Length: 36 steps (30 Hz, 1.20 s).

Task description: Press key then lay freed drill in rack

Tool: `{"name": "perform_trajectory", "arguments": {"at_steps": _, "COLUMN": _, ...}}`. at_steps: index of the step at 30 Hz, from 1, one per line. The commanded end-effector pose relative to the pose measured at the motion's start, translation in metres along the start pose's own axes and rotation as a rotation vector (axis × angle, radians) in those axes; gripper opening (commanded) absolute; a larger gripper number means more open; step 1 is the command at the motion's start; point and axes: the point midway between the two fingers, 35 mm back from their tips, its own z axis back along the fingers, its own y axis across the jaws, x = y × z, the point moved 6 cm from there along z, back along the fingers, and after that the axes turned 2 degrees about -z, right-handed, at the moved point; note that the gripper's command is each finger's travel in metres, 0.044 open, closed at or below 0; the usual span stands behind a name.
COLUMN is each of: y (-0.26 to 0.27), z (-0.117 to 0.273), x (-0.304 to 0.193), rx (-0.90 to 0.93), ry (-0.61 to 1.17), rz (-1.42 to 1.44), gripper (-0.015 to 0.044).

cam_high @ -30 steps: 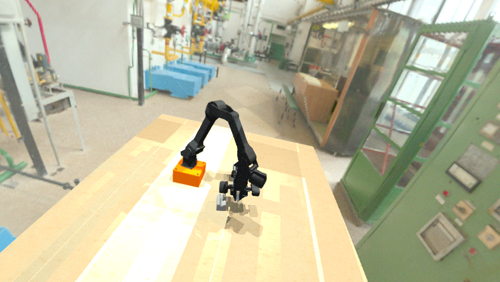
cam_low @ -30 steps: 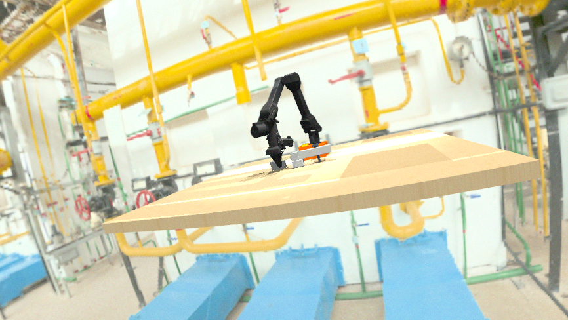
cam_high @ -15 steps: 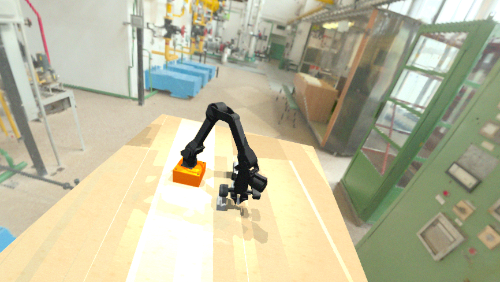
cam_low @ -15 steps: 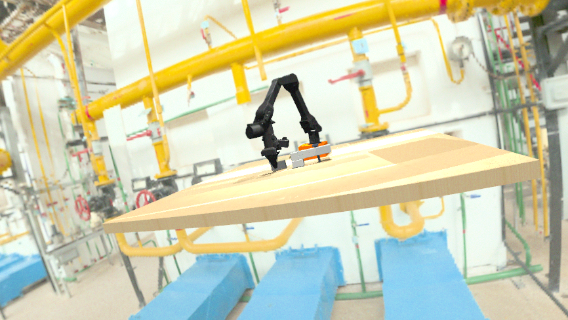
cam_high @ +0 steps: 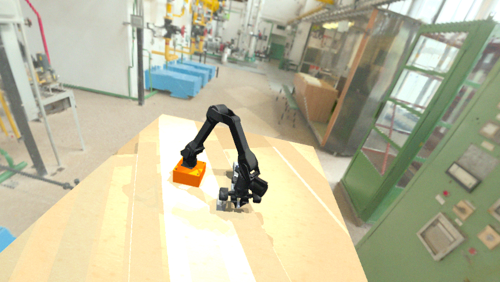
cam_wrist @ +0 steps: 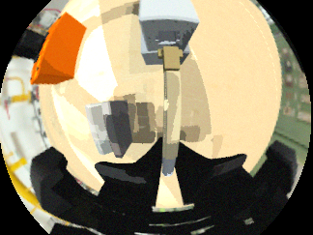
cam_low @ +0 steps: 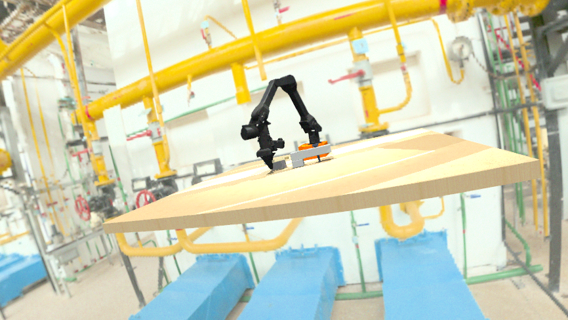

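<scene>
While the arm [cam_high: 241, 138] [cam_low: 270, 95] bends over the pale wooden table [cam_high: 146, 223] [cam_low: 357, 178] [cam_wrist: 241, 72], its gripper [cam_high: 238, 204] [cam_low: 271, 166] [cam_wrist: 165, 139] points down, fingers nearly closed, with a slender tan rod pinched between the tips; rod taken to be the drill [cam_wrist: 172, 105]. Wrist view: drill runs lengthwise between the fingers, blue-grey end toward the palm side of the frame, brass-coloured crosspiece [cam_wrist: 171, 58] at the opposite end, overlapping the lower edge of a light grey housing [cam_high: 234, 169] [cam_low: 311, 151] [cam_wrist: 169, 25]. Contact between crosspiece and housing: cannot tell. A small grey block with upright faces [cam_high: 220, 204] [cam_low: 279, 164] [cam_wrist: 113, 127], possibly the rack, stands on the table near the fingertips, on the same side as the orange base [cam_high: 187, 179] [cam_low: 302, 146] [cam_wrist: 63, 52] in the wrist view. Drill is not laid in it. Exterior view: housing appears as a long raised bar, partly in front of the base; key not identifiable with certainty
</scene>
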Motion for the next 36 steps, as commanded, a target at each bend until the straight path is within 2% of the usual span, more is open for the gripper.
{"name": "perform_trajectory", "arguments": {"at_steps": 1, "y": -0.001, "z": 0.001, "x": -0.007, "rx": -0.001, "ry": 0.005, "rz": 0.003, "gripper": 0.0}}
{"name": "perform_trajectory", "arguments": {"at_steps": 36, "y": 0.0, "z": 0.016, "x": -0.012, "rx": -0.001, "ry": 0.006, "rz": 0.003, "gripper": 0.0}}
